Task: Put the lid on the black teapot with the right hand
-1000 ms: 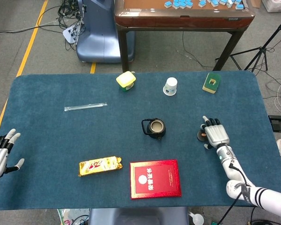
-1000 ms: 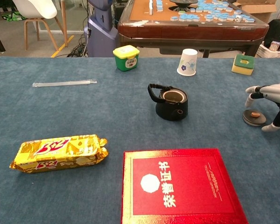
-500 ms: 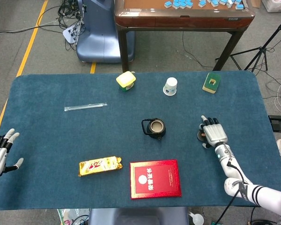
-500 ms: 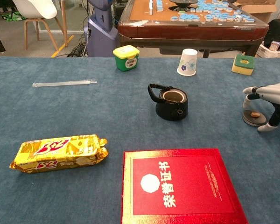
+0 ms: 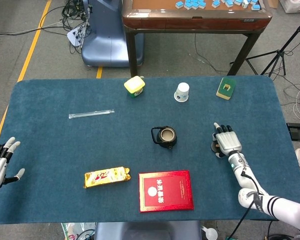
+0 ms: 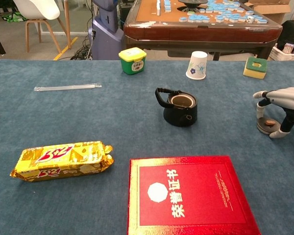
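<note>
The black teapot [image 5: 166, 136] [image 6: 180, 109] stands open-topped at mid-table, handle to the left. Its dark round lid [image 6: 268, 126] with a brown knob lies flat on the cloth far to the right; the head view shows only its edge [image 5: 214, 145]. My right hand [image 5: 226, 141] [image 6: 283, 99] arches over the lid, fingers [image 6: 279, 131] reaching down on either side of it to the cloth, the lid still flat between them. My left hand [image 5: 0, 162] hovers at the table's left edge, fingers spread, holding nothing.
A red booklet [image 6: 188, 196] and a yellow snack pack [image 6: 62, 159] lie near the front. At the back are a green-yellow tub [image 6: 132, 59], a paper cup [image 6: 197, 64], a sponge [image 6: 255, 67] and a wrapped straw [image 6: 66, 87].
My right hand has drawn in and lowered over the lid, its fingers coming down around it. The lid has shifted slightly; the teapot has not moved.
</note>
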Tool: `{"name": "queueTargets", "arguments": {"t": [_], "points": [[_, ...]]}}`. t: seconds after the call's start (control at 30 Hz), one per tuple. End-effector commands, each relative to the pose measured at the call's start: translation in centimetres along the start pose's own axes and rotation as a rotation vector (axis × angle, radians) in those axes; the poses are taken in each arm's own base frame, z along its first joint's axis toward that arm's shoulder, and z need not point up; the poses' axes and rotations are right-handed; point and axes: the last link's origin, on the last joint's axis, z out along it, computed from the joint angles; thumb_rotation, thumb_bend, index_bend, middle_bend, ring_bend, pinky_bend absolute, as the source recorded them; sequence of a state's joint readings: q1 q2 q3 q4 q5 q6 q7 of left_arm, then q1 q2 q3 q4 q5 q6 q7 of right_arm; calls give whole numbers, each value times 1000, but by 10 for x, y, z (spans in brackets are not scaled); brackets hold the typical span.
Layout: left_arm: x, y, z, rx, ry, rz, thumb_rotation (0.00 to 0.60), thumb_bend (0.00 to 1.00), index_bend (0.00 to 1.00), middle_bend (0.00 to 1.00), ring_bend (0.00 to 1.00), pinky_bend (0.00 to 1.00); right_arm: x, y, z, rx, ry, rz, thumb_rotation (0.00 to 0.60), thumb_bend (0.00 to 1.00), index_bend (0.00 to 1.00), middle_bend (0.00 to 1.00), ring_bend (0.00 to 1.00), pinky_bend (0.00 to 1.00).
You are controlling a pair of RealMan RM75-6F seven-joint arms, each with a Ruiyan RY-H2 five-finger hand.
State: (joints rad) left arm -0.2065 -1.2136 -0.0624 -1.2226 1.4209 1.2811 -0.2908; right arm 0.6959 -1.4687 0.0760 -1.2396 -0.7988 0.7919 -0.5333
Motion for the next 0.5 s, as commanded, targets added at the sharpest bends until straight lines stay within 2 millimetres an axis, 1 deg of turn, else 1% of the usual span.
{"name": "queueTargets", "arguments": {"t": [0.03, 0.27, 0.5], "points": [[0, 0, 0, 0, 2, 1, 600, 297, 85, 0, 0, 0, 2, 0, 0, 2, 5, -1, 600, 228, 405, 0, 0, 0], [2, 0, -1, 3, 6, 3, 600, 297, 85, 0, 0, 0, 10, 1, -5, 7, 21, -8, 600, 228, 406, 0, 0, 0], [4, 0, -2, 8, 14, 1, 600, 296, 85, 0, 0, 0, 25, -6, -11, 25, 52, -17, 600, 228, 406, 0, 0, 0]]}}
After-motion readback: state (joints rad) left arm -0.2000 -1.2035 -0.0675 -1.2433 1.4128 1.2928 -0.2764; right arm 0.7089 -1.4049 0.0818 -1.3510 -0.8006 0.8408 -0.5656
